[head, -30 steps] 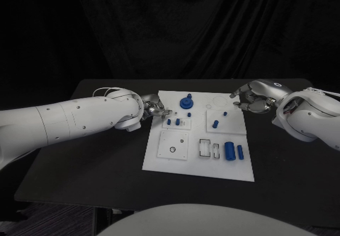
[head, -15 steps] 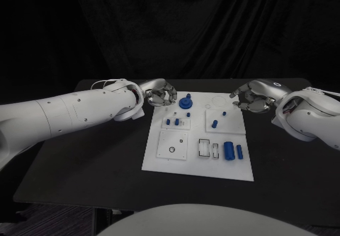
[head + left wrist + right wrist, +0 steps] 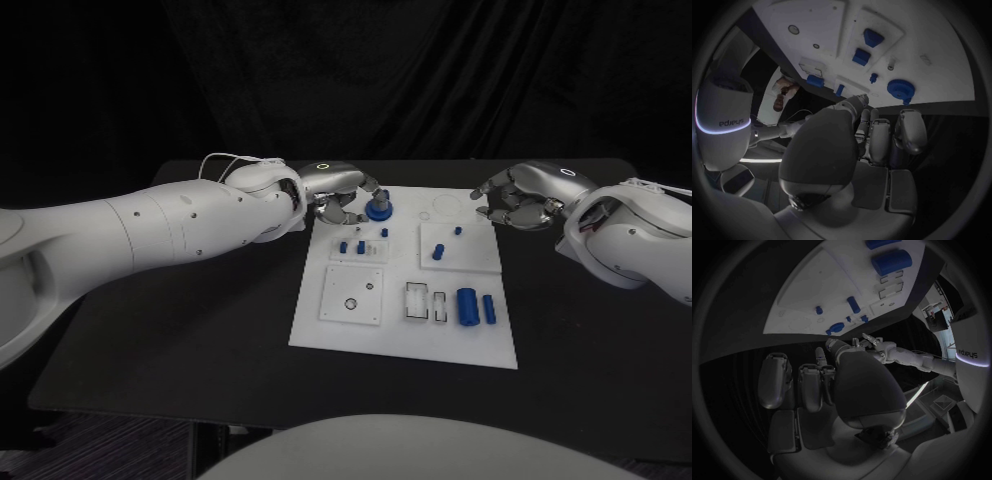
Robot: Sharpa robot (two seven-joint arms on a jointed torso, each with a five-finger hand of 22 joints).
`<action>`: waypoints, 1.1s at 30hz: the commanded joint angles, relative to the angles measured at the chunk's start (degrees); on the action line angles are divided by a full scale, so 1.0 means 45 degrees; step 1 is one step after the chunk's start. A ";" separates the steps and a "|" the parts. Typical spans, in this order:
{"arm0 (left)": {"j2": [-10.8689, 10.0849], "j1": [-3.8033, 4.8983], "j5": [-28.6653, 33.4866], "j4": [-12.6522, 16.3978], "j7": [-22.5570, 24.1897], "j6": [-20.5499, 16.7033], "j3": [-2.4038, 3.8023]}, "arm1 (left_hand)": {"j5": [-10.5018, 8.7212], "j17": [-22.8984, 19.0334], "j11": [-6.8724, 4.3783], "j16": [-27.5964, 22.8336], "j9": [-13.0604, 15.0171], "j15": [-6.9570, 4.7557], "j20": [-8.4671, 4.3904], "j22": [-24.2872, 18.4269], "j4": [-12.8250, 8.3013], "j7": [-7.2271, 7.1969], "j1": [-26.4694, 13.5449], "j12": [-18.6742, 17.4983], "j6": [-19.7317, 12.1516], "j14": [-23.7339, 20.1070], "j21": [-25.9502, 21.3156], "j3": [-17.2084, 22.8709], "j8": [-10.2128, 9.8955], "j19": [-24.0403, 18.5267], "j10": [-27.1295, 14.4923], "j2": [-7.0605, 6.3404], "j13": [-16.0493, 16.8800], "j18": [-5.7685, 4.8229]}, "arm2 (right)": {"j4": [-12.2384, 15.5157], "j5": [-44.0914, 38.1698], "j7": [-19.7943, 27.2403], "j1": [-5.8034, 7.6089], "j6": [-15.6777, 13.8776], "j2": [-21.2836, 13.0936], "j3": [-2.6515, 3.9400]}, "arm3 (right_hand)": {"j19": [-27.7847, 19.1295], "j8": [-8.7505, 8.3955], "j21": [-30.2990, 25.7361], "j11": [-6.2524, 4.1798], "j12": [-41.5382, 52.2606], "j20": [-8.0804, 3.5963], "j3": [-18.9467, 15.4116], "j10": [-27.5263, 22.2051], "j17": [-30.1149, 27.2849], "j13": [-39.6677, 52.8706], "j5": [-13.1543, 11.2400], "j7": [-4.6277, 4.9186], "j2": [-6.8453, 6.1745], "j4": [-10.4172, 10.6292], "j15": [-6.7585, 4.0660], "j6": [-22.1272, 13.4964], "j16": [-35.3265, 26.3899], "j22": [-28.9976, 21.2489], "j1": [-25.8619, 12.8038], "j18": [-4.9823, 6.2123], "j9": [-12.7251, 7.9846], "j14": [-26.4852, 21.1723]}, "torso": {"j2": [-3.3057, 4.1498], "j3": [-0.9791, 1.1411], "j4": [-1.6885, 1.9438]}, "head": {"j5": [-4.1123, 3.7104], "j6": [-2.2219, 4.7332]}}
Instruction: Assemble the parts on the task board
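White task board (image 3: 408, 330) at centre of black table (image 3: 188, 320), small blue parts (image 3: 467, 306) on it. Left hand (image 3: 346, 198) at board's far left corner beside blue knobbed part (image 3: 378, 209), fingers curled, hold on it unclear. Right hand (image 3: 516, 200) past far right corner, fingers curled, nothing held.
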 commanded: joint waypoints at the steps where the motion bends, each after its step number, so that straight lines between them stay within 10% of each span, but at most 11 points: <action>1: 0.0237 -0.0071 -0.1628 -0.0263 0.0356 -0.1081 0.0008 | 0.0135 -0.0032 -0.0004 0.0058 -0.0411 -0.0018 -0.0016 0.2044 -0.0098 -0.0065 -0.0084 -0.0142 -0.0118 0.0110 0.0111 0.0012 -0.0075 0.0167 0.0099 -0.0133 -0.0338 -0.0158 | 0.0029 -0.0021 -0.0202 -0.0028 -0.0173 0.0018 0.0010 | 0.0002 -0.0065 -0.0003 0.0065 -0.0068 0.0033 0.0022 0.0122 0.1187 0.1222 0.0025 -0.0031 0.0023 -0.0017 0.0096 0.0081 -0.0054 0.2313 0.0084 0.0178 -0.0014 0.0851 | 0.0062 -0.0027 0.0015 | -0.0045 -0.0003; 33: 0.1558 -0.0335 -0.3083 -0.1371 -0.0546 -0.0596 0.0012 | -0.0187 0.0310 0.0441 0.0418 -0.2532 0.0230 0.0132 0.2214 -0.0103 -0.0524 -0.0777 -0.0100 0.0060 0.0741 0.0555 -0.0337 0.0071 0.0826 0.1610 -0.0057 -0.1475 -0.0287 | 0.0018 -0.0021 -0.0178 -0.0030 -0.0237 0.0094 0.0010 | -0.0007 -0.0065 -0.0029 0.0066 -0.0069 0.0034 0.0019 0.0121 0.1189 0.1221 0.0022 -0.0031 0.0017 -0.0014 0.0097 0.0089 -0.0053 0.2305 0.0066 0.0184 -0.0017 0.0852 | 0.0087 -0.0003 -0.0069 | -0.0052 -0.0003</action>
